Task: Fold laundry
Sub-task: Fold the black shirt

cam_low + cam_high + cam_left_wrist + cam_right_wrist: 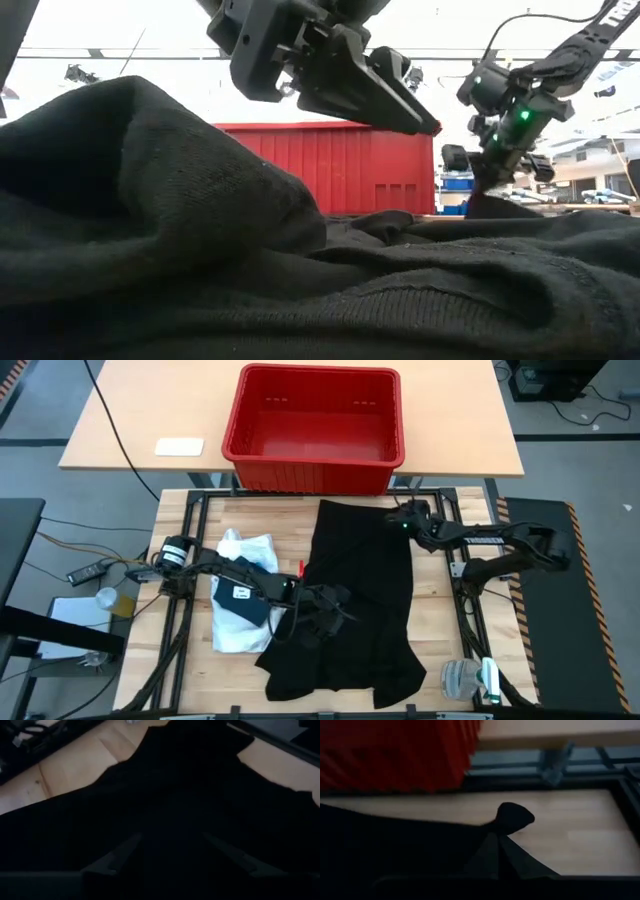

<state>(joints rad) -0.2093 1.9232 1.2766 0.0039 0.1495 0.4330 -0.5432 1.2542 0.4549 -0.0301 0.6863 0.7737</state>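
Observation:
A large black garment [365, 600] lies spread on the wooden table, running from the far edge to the near edge. A crumpled white shirt [245, 585] lies to its left, under my left arm. My left gripper [340, 605] hangs open just above the black garment's middle left; in the left wrist view its fingers [120, 855] stand apart over dark cloth. My right gripper [402, 520] is shut at the garment's far right corner. My right gripper pinches the black garment's far right corner [515, 816] between its two shut fingers; a small nub of cloth sticks out past the fingertips. The fingers slant down from the table's right side. The corner is drawn up into a small peak [495, 205]; the rest lies on the table.
A red plastic crate [310, 470] stands on the far table just beyond the garment's far edge. A white card [178, 447] lies far left of it. Bare wood shows right of the garment [440, 610]. Small items sit at the near right corner [465, 678].

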